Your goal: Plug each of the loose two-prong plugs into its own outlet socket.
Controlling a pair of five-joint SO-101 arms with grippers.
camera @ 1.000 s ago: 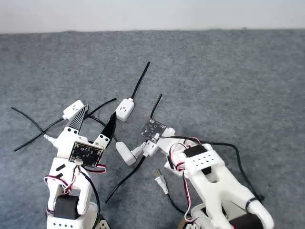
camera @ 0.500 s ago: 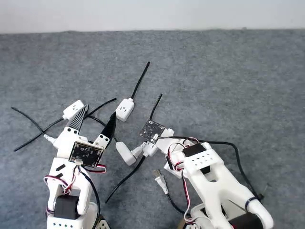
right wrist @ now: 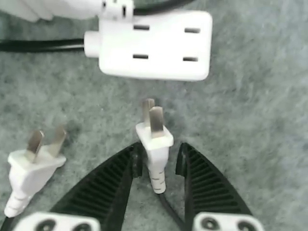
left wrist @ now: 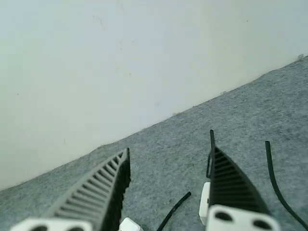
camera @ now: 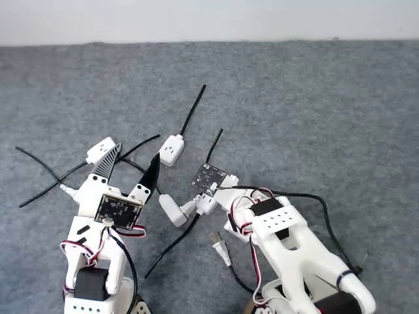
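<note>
Slowly, the right claw (right wrist: 159,154) has edged a touch toward the left edge of the surface (camera: 327,118), while plugs and sockets lie where they were; one plug is already seated, so this reads as fine alignment. The right wrist view reveals what the high view hides beneath the arm: the claw narrowly open around a plug (right wrist: 155,137) by the near edge, prongs aimed at the outlet block (right wrist: 154,45), with a second plug (right wrist: 31,161) beside. The high view adds the left claw (camera: 138,150), partly open between the left socket (camera: 101,150) and the far socket (camera: 171,149).
</note>
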